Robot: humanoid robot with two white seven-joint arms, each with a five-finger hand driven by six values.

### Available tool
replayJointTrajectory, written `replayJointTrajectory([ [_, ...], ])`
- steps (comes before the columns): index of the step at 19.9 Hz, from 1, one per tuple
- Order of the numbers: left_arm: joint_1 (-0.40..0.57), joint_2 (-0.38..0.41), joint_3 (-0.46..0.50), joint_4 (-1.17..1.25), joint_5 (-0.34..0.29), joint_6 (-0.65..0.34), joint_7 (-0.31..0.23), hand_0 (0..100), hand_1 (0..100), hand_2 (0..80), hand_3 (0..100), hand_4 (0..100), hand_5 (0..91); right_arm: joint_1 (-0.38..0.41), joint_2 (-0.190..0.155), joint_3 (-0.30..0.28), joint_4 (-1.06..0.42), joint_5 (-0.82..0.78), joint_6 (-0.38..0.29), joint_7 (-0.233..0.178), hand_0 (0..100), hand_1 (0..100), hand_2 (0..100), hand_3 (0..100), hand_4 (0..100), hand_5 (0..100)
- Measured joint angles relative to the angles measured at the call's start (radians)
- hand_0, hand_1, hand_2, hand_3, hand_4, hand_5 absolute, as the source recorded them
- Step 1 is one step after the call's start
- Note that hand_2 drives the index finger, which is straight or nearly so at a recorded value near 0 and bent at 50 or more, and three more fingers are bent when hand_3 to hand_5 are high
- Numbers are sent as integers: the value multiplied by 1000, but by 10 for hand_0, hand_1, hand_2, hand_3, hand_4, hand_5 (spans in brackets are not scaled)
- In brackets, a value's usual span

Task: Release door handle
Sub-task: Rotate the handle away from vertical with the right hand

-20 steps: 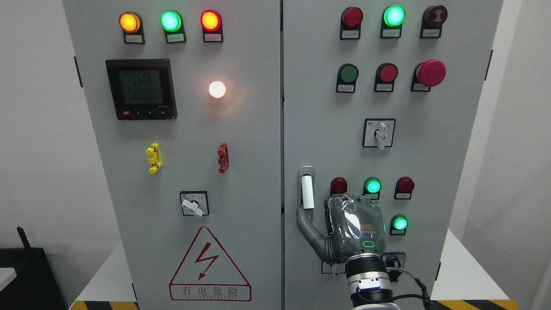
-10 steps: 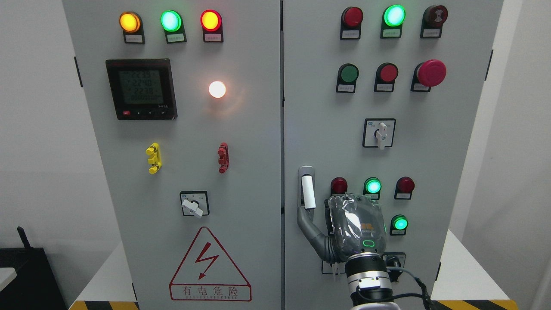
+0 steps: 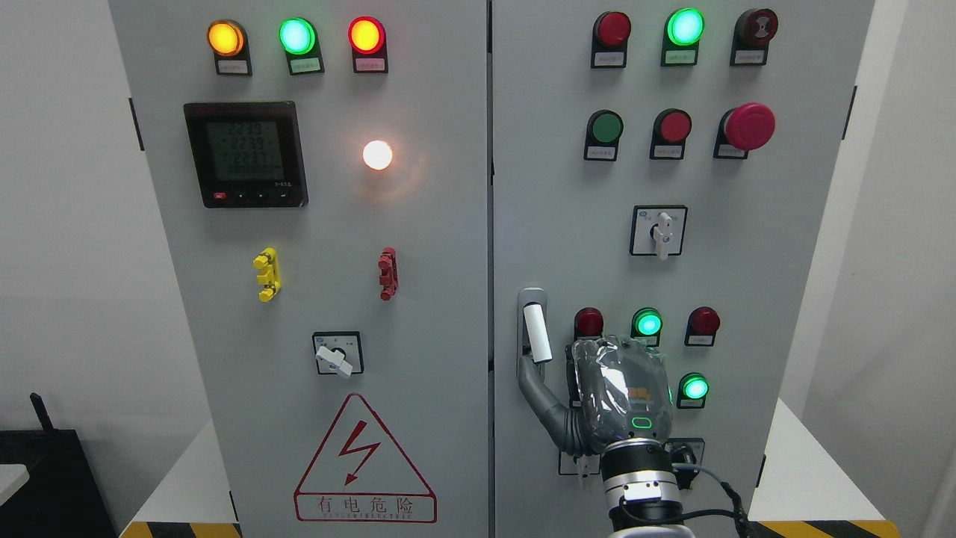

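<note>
1. Right hand (image 3: 616, 392): grey, wrapped in clear plastic, comes up from bottom edge right of centre, back of hand toward the camera, green light ring near the wrist. Its fingers are hidden behind the palm, so can't tell if they're spread or curled.
2. Thumb (image 3: 539, 392) sticks out up-left; its tip touches the lower end of the door handle (image 3: 537, 334). No wrap-around grasp seen.
3. Door handle: white bar in a grey recessed plate, left edge of the right cabinet door (image 3: 747, 261), approx mid-height, bar tilted slightly w/ lower end toward the hand.
4. Just right of handle, above the hand: row of red, lit green, red lamps; one more lit green lamp (image 3: 694, 388) beside the hand.
5. Higher up on same door: rotary switch (image 3: 659, 232), red mushroom e-stop button (image 3: 749, 126), more lamps.
6. Left cabinet door (image 3: 433, 299): digital meter (image 3: 245, 154), lit white lamp, yellow and red clips, a selector switch, red lightning warning triangle (image 3: 364, 463).
</note>
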Motion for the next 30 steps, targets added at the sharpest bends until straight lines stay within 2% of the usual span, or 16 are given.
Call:
replayJointTrajectory([
  [14,0,0,0,0,0,0,0,120,389,0,0,0,0,5,0,-6,-3,1,3,-3,414,65,979,1000,1000,951],
  [30,0,0,0,0,0,0,0,120,389,0,0,0,0,6,0,-21,-8,1,3,-4,450,58,977,1000,1000,952],
])
